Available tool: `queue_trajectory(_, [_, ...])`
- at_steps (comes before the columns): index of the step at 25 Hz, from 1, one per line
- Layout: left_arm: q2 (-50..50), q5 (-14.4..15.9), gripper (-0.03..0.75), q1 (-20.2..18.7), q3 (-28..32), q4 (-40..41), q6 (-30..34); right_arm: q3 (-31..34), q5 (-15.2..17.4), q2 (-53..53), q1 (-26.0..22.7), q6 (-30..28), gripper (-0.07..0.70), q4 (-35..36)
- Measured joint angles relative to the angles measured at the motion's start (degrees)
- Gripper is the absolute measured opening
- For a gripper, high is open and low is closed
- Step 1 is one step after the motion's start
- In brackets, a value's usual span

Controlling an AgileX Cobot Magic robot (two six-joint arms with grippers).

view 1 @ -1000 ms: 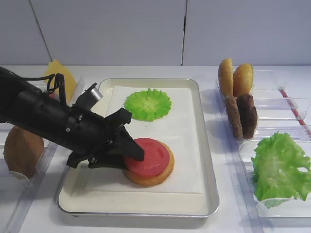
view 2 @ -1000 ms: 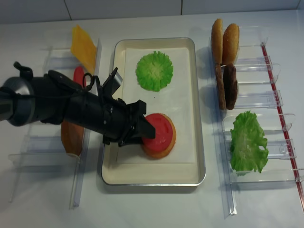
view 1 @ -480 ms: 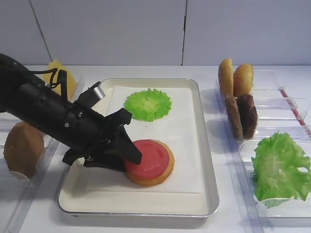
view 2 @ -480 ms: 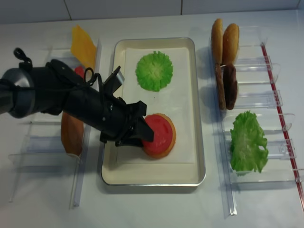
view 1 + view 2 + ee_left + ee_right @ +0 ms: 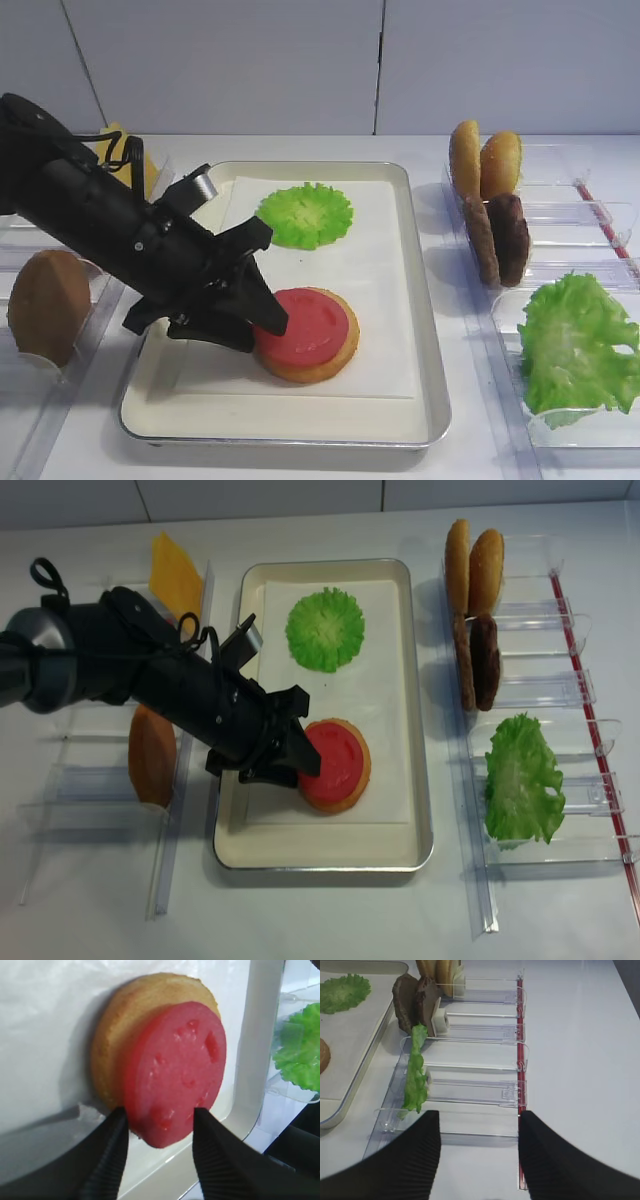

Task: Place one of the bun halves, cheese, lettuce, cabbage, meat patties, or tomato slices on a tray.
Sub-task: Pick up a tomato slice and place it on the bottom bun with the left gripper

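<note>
Jaws of the left gripper (image 5: pixel 159 1147) stood apart, flanking the near edge of a tomato slice (image 5: pixel 175 1072); whether the pads touched it could not be told, and nothing hung from them. Judged a release posture: the slice lay flat under its own weight.

Tomato slice: red disc, faintly embossed, resting on a bun half (image 5: pixel 135 1035), overhanging it slightly toward the gripper. Bun half: flat on the paper liner (image 5: pixel 380 265), presumably as the base for stacking.

Tray (image 5: pixel 425 300): silver rim, cream inside, holding the liner, the stack in its near half and a round lettuce piece (image 5: pixel 305 215) in its far half, well apart from the stack.

Right gripper (image 5: pixel 477 1152): fingers wide apart with nothing between them, hovering over the near end of the right-hand racks (image 5: pixel 480 1090), apparently idle.

Right-hand racks, clear plastic: slots kept items on edge, likely for easy pinching. Two bun halves (image 5: pixel 485 160) upright at the far end, two patties (image 5: pixel 500 238) upright next, a leafy lettuce (image 5: pixel 575 345) nearest.

Left-hand racks: cheese (image 5: pixel 175 578) leaning at the far end, another bun half (image 5: pixel 152 768) on edge nearer.

Writing, brands, labels: none legible on any item.
</note>
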Motion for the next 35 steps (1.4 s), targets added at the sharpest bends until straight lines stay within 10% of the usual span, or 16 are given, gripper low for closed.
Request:
queue_trajectory(21, [0.0,3.85,0.288,-0.21,-3.89,8.6,-8.99,0.0,0.0,0.0,0.0,0.19,0.381,0.0])
queue_trajectory(35, [-0.82,13.29,0.289,-0.54,-15.79,24.57,-19.94,0.0,0.0,0.0,0.0,0.19,0.381,0.0])
